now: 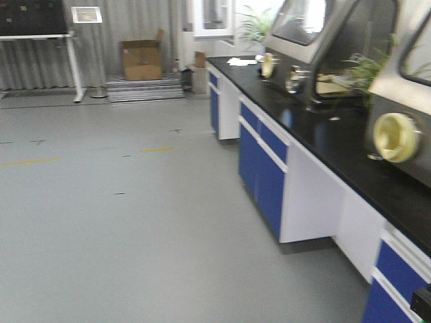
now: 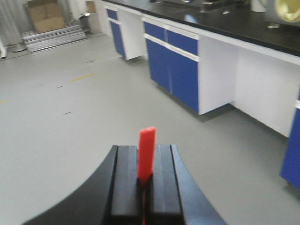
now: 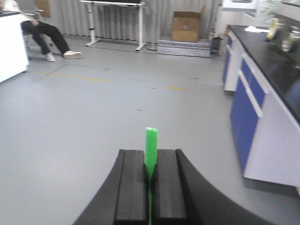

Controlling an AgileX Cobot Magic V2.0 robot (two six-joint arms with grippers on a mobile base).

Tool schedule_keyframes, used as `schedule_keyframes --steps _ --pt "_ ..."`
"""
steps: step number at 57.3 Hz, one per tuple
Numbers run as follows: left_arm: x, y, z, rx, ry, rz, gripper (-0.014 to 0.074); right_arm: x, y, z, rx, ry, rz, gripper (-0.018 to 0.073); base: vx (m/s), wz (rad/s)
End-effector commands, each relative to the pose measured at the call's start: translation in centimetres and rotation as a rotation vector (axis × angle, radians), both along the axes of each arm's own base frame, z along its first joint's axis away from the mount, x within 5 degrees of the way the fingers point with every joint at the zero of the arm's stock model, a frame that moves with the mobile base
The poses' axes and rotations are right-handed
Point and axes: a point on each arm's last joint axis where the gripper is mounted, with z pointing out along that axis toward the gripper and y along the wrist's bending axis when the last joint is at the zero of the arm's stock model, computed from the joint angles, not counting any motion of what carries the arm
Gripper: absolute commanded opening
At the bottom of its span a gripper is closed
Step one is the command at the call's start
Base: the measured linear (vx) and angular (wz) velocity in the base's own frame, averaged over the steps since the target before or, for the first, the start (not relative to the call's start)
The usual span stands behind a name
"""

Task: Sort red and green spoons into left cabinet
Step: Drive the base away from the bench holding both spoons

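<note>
**Each pincer clamped on a spoon, grey floor ahead**

The biggest thing in front of you is the pale grey floor (image 1: 135, 235), which fills most of all three views, with a short yellow mark (image 1: 156, 149) on it in the front view. Along your right side runs a long black-topped table (image 1: 350, 161) on white panels with blue cupboard doors (image 1: 262, 168) beneath. On that table stand grey windowed enclosures (image 1: 404, 81). The nearest has a round pale yellow port (image 1: 396, 137) facing you, and a green plant (image 1: 256, 25) stands at the far end. Against the corrugated back wall sits an open cardboard box (image 1: 142, 59). In the right wrist view a person (image 3: 44, 35) in dark trousers and white shoes is seated at the far left.

Your left pincer (image 2: 145, 157) is closed narrow on the red spoon (image 2: 146, 152). Its black pads (image 2: 125, 183) press the handle from both sides, and a flat red end stands up above them. Your right pincer (image 3: 150, 159) is closed the same way on the green spoon (image 3: 151, 145), the green end rising upright from between its pads (image 3: 132, 187). You can't see either spoon's bowl, so which end sticks out cannot be told. Both spoons are held over bare floor, well apart from the table.
</note>
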Motion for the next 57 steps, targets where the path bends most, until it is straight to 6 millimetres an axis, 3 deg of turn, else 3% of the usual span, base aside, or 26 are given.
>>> schedule_keyframes --steps 1,36,57 --pt "0.11 0.1 1.5 -0.039 -0.086 0.017 -0.0001 0.03 -0.14 1.13 0.035 -0.034 -0.02 -0.0003 0.15 0.53" --pt "0.11 0.1 1.5 -0.039 -0.086 0.017 -0.0001 0.03 -0.14 1.13 0.036 -0.034 -0.021 -0.0003 0.23 0.52" --pt "0.11 0.1 1.5 -0.039 -0.086 0.017 -0.0001 0.03 -0.14 1.13 0.036 -0.034 -0.02 -0.0003 0.39 0.21"
